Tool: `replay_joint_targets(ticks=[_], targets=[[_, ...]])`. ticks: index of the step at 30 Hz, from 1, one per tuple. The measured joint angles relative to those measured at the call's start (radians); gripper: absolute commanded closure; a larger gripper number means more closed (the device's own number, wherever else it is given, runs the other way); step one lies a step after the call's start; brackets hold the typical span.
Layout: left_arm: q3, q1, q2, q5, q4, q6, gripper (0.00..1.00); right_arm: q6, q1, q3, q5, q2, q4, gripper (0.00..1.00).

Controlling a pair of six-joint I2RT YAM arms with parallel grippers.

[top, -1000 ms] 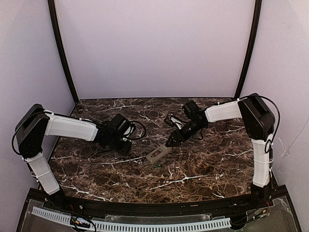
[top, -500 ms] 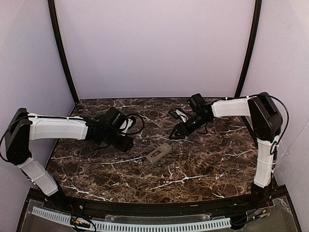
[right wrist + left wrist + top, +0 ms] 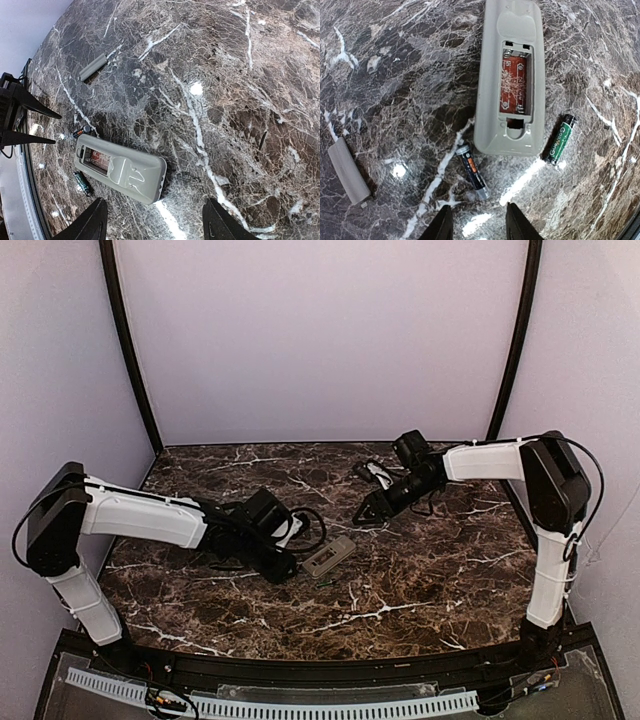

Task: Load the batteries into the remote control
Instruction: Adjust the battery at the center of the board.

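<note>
Pick step, nothing loaded yet: remote [image 3: 509,80] lies back-up on the table [image 3: 395,75], bay open and empty, cover [image 3: 348,171] well apart. 2 batteries lie at its end: dark cell [image 3: 471,171] just ahead of my left gripper [image 3: 476,226], green cell [image 3: 560,139] beside. Left jaws apart, empty; right gripper [image 3: 156,222] wide apart, empty. Next: lower left, straddle dark cell crosswise, close.

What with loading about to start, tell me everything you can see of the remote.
The remote is a flat grey plastic bar lying back-up on the marble table. Its cover is off, and the open compartment is empty, showing a reddish board and metal contacts. A dark battery and a green battery lie near its compartment end; whether either touches it is unclear. Nothing holds it.
</note>
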Motion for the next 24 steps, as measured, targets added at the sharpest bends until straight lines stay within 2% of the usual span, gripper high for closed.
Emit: replay_joint_targets(ticks=[10, 21, 24], targets=[[0.011, 0.0, 0.097, 0.007, 0.038, -0.024, 0.69, 0.0, 0.0, 0.0, -0.003, 0.0, 0.0, 0.38], [0.043, 0.0, 0.12, -0.031, 0.011, -0.006, 0.96, 0.0, -0.006, 0.0, -0.007, 0.0, 0.0, 0.38], [0.054, 0.0, 0.115, -0.049, -0.028, 0.028, 0.99, 0.0, -0.006, 0.0, -0.01, 0.0, 0.0, 0.39]])
